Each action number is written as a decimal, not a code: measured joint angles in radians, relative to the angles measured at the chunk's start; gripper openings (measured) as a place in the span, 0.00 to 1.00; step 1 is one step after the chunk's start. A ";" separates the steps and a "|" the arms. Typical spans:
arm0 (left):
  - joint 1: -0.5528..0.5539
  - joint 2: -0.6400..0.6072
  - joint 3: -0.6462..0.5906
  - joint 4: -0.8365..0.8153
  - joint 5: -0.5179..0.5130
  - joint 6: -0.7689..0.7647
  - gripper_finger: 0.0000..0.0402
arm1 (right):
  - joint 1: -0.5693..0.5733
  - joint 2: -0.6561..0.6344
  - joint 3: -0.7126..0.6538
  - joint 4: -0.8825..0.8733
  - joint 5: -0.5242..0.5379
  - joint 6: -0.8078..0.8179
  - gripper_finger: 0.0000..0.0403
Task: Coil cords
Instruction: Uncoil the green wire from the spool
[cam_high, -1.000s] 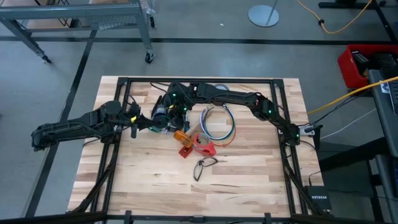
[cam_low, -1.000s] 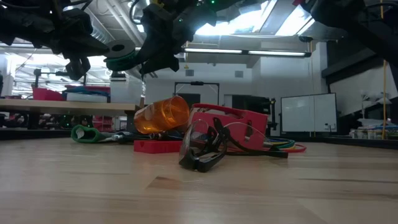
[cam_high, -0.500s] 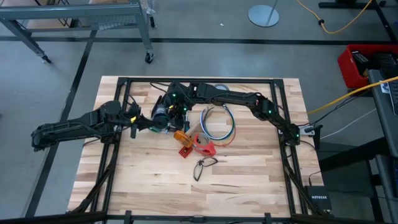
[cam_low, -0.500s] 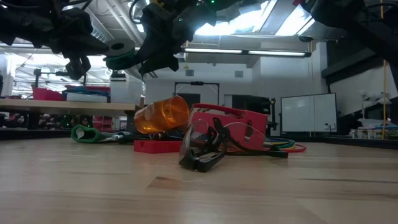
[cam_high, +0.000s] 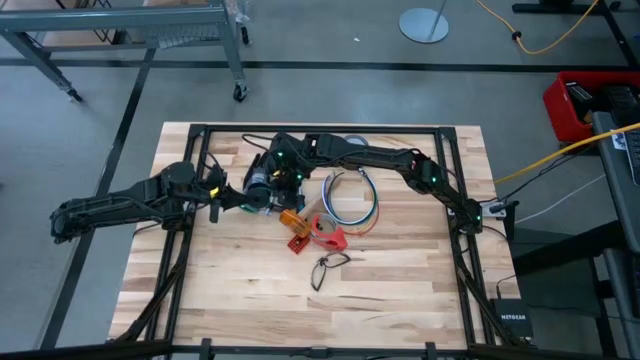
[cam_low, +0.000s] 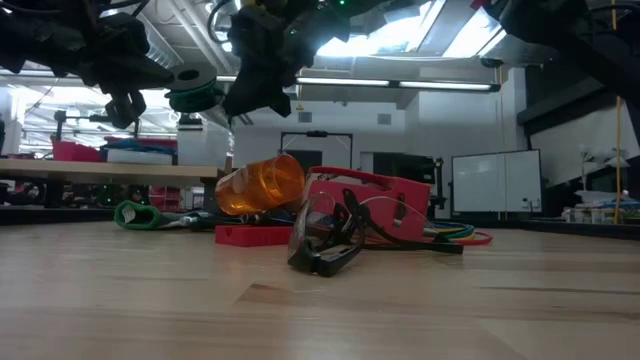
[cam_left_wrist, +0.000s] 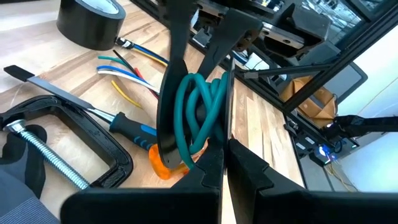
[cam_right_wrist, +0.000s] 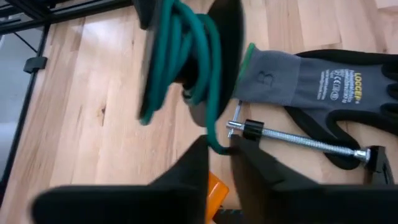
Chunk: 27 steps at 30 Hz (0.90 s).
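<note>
Right gripper (cam_right_wrist: 217, 149) now closing on teal cord's loose end, fingers narrower than a second ago. Left gripper (cam_left_wrist: 225, 146) shut on rim of coil's spool, upper centre of high view. Coil held aloft in low view. Multicoloured cords (cam_high: 350, 200) unmoved, centre-right of table (cam_high: 400, 290).

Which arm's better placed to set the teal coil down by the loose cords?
Left, probably. The left gripper holds the teal coil's spool, though the loose cords lie beside the right arm; the right gripper is only closing on the cord's loose end.
</note>
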<state>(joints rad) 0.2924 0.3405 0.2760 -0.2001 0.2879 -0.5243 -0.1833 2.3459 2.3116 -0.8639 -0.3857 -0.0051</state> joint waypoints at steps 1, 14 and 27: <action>0.000 0.000 0.000 0.000 0.000 0.000 0.00 | 0.000 0.000 0.000 0.000 -0.002 0.000 0.09; 0.000 0.000 0.000 0.000 0.015 0.000 0.00 | -0.004 -0.001 0.000 -0.003 -0.002 -0.004 0.02; -0.001 0.000 0.000 0.010 0.107 0.000 0.00 | -0.027 -0.020 0.043 0.127 0.001 -0.037 0.01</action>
<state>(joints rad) 0.2917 0.3405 0.2764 -0.1900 0.3949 -0.5244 -0.2104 2.3260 2.3550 -0.7372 -0.3852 -0.0425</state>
